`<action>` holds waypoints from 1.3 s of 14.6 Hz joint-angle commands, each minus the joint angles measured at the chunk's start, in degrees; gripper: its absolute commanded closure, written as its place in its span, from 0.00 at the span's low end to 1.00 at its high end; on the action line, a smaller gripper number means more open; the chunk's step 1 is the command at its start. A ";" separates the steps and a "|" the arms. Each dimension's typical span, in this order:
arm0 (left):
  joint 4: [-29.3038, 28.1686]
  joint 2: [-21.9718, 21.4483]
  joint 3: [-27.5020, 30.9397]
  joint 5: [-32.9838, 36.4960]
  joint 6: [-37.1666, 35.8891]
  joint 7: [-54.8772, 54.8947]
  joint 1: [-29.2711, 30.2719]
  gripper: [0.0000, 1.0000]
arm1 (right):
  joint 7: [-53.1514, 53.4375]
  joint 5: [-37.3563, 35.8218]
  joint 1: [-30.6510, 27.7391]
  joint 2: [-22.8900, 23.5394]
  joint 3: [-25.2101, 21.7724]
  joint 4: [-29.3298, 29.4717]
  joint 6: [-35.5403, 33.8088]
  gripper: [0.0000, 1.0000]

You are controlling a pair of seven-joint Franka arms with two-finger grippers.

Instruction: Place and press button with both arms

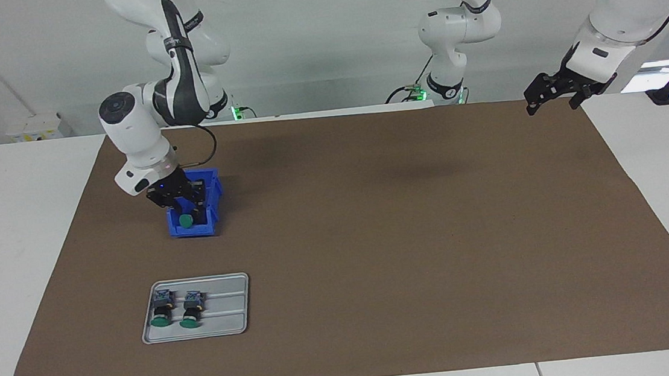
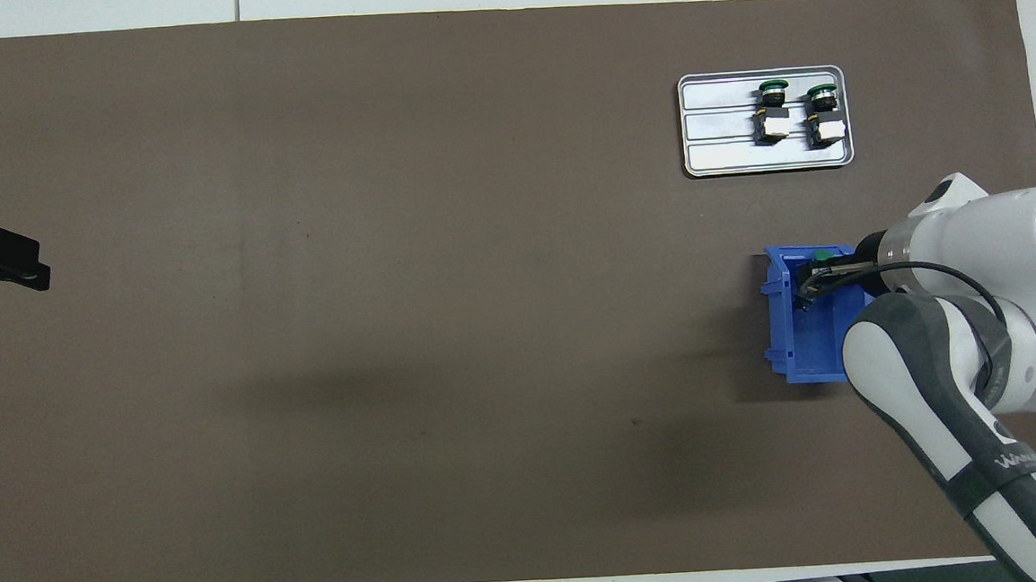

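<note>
Right gripper [image 1: 186,208] is down inside the blue bin [image 1: 207,226], which sits at about 9 o'clock of the mat centre in the facing view, toward the right arm's end of the table. One green-capped button [image 1: 186,221] lies in the bin directly under the fingertips. Whether the fingers clasp it or stand parted around it, I cannot tell; contact with the cap is not clear either.

Grey tray [image 1: 243,323] lies at 6 o'clock of the bin in that view, farther from the robots. Two more buttons rest in it side by side, caps pointing away from the robots: first tray button [image 1: 161,309] and second tray button [image 1: 190,310], just beside each other, not touching as far as I can see.

Left gripper [image 1: 553,95] hangs in the air over the mat's edge at the left arm's end, about 2 o'clock of the mat centre, fingers spread and empty. That arm waits.

Judgement on progress: the placing looks not yet done for all three buttons. No pressing is visible. Left arm's share is not yet begun.
</note>
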 commanded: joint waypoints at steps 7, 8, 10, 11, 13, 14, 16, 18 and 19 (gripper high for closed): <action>-1.69 -1.47 -0.14 0.96 1.05 0.66 0.47 0.00 | -2.65 0.44 -4.48 -0.04 -0.97 25.81 -31.01 0.00; -1.69 -1.38 -0.23 0.96 1.05 0.66 0.38 0.00 | -2.73 0.35 -6.15 0.05 -0.88 29.50 -34.54 0.00; -1.69 -1.47 -0.14 0.96 1.05 0.66 0.47 0.00 | -2.73 0.18 -8.44 0.05 -0.97 35.83 -41.74 0.00; -1.69 -1.47 -0.14 0.96 0.96 0.57 0.47 0.00 | -2.73 -0.95 -9.23 0.22 -0.97 38.82 -44.82 0.00; -1.69 -1.47 -0.14 0.96 1.13 0.84 0.55 0.00 | -3.00 -4.64 -9.50 2.67 -0.97 45.41 -50.01 0.00; -1.69 -1.38 -0.06 0.96 1.13 0.84 0.55 0.00 | -2.91 -5.35 -9.42 3.81 -0.88 47.19 -50.65 0.00; -1.69 -1.47 -0.14 0.96 1.05 0.66 0.47 0.00 | -2.91 -7.46 -8.80 4.00 -0.71 47.64 -50.66 0.00; -1.69 -1.47 -0.14 0.96 1.05 0.66 0.47 0.00 | -2.91 -7.64 -8.54 4.00 -0.44 47.03 -50.57 0.00; -1.69 -1.38 -0.14 0.96 1.05 0.66 0.47 0.00 | -2.91 -7.64 -8.54 4.00 -0.35 47.03 -50.48 0.00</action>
